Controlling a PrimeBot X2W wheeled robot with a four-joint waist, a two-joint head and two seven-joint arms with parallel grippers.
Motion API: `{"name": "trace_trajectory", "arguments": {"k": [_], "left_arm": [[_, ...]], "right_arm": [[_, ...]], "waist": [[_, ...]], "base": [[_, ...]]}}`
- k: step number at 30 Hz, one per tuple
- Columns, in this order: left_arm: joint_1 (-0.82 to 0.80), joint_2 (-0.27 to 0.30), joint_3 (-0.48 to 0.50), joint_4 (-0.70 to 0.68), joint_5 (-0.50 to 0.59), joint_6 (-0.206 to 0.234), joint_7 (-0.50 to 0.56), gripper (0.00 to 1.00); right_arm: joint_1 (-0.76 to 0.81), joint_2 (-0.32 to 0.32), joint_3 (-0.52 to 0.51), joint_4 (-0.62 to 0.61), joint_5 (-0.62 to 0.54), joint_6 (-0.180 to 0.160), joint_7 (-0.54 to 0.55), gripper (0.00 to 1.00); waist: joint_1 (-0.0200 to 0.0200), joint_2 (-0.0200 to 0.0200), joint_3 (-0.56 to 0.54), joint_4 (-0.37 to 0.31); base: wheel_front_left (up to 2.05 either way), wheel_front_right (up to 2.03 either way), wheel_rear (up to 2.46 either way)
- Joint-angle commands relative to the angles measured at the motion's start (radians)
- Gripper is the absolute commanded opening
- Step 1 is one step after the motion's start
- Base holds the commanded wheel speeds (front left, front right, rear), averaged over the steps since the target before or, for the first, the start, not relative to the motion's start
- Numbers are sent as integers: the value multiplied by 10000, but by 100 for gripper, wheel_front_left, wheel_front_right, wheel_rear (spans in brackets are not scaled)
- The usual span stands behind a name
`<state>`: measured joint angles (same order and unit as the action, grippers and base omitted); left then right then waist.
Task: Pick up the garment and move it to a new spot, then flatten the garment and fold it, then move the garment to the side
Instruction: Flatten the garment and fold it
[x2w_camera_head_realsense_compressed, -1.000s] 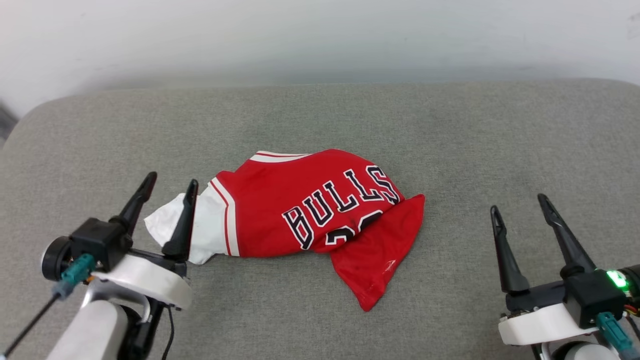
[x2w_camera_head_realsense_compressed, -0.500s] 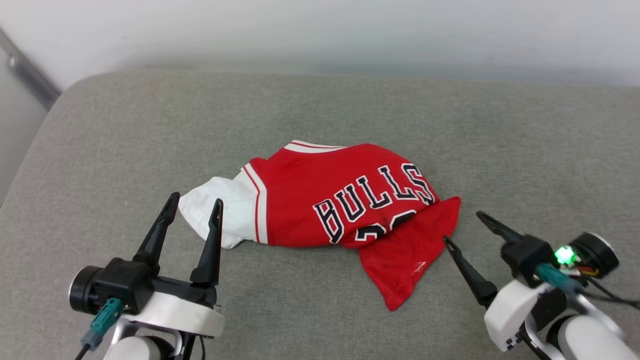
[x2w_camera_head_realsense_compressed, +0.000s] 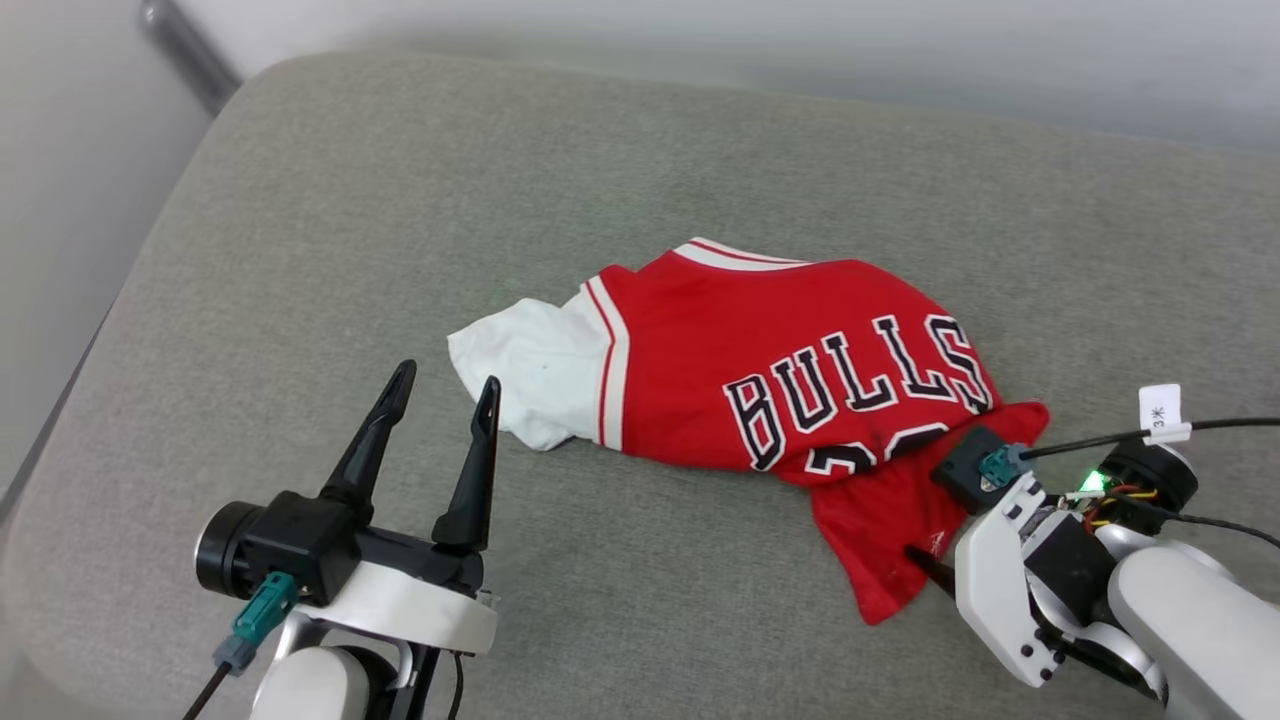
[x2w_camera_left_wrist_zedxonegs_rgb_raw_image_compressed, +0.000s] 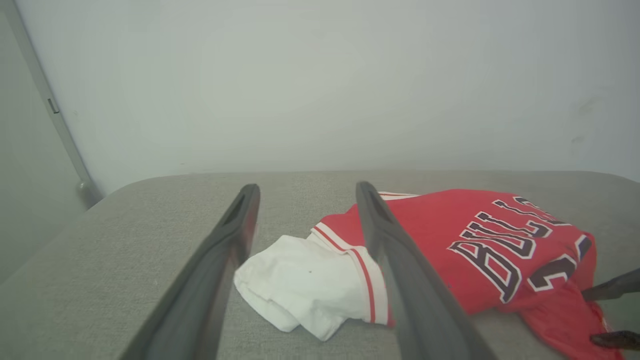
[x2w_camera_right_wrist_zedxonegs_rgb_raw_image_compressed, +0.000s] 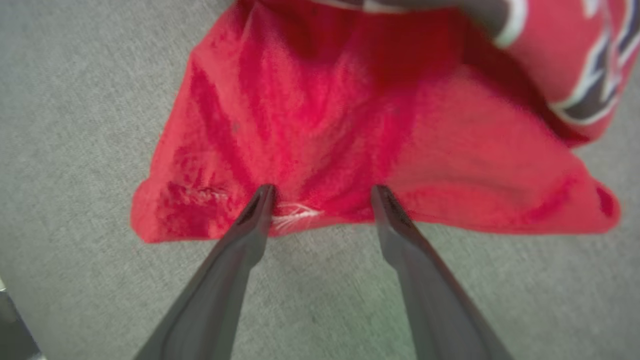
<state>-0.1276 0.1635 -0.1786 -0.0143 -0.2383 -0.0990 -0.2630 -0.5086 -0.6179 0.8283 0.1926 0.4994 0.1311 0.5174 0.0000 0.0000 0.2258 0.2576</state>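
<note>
The garment (x2w_camera_head_realsense_compressed: 780, 360), a red jersey with black "BULLS" lettering, lies crumpled on the grey cushion, its white sleeve (x2w_camera_head_realsense_compressed: 520, 370) sticking out to the left. A red flap (x2w_camera_head_realsense_compressed: 880, 540) hangs toward me at the lower right. My left gripper (x2w_camera_head_realsense_compressed: 447, 377) is open, held well above the cushion, with its fingers framing the white sleeve in the left wrist view. My right gripper (x2w_camera_right_wrist_zedxonegs_rgb_raw_image_compressed: 322, 192) is open and tilted down, its fingertips (x2w_camera_right_wrist_zedxonegs_rgb_raw_image_compressed: 265, 192) at the hem of the red flap (x2w_camera_right_wrist_zedxonegs_rgb_raw_image_compressed: 350, 125). In the head view its wrist hides most of the fingers.
The grey cushion (x2w_camera_head_realsense_compressed: 300, 250) has a rounded edge at the left, with a drop beyond it. A pale wall and a metal pole (x2w_camera_head_realsense_compressed: 190, 45) stand behind. A cable with a white tag (x2w_camera_head_realsense_compressed: 1160, 408) runs from my right wrist.
The head camera has swung, shifting the whole picture right. My right gripper has come in from the right and tipped down onto the red flap's hem. The garment lies as before.
</note>
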Motion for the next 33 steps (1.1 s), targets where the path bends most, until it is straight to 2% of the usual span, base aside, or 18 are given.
{"name": "trace_trajectory", "arguments": {"k": [1,6,7,8,15,20,25,28,33], "left_arm": [[-76,-49,38,12,29,-62,-25,100],[-4,-241,91,114,172,-162,-25,100],[20,-264,102,133,208,-190,-25,100],[48,-282,111,157,229,-211,-25,100],[325,-283,331,329,283,-270,-25,100],[586,-231,495,398,248,-285,-25,100],[762,-230,522,390,249,-296,-26,100],[824,-193,529,392,241,-305,-26,100],[829,-149,477,466,262,-311,-26,100]], "right_arm": [[-138,-83,44,109,57,-6,35,100],[-19,-77,777,1181,557,-11,94,100],[67,-67,936,1351,687,-10,153,43],[149,-77,1101,1466,809,-8,170,0],[533,-827,1637,1231,1520,-5,254,0],[884,-1419,1319,176,1792,-6,366,0],[1895,-1925,601,-877,1812,-5,740,0],[2764,-2016,219,-1311,1620,-5,1009,0],[3747,-1421,-555,-1494,1187,-3,739,0]], "waist": [[0,0,126,177],[0,0,155,468],[0,0,133,494],[0,0,96,512],[0,0,-475,204],[0,0,-988,-303],[0,0,-1241,-661],[0,0,-1296,-812],[0,0,-1265,-1063]], "base": [[0,0,0],[0,0,0],[0,0,0],[0,0,0],[0,0,0],[0,0,0],[0,0,0],[0,0,0],[0,0,0]]}}
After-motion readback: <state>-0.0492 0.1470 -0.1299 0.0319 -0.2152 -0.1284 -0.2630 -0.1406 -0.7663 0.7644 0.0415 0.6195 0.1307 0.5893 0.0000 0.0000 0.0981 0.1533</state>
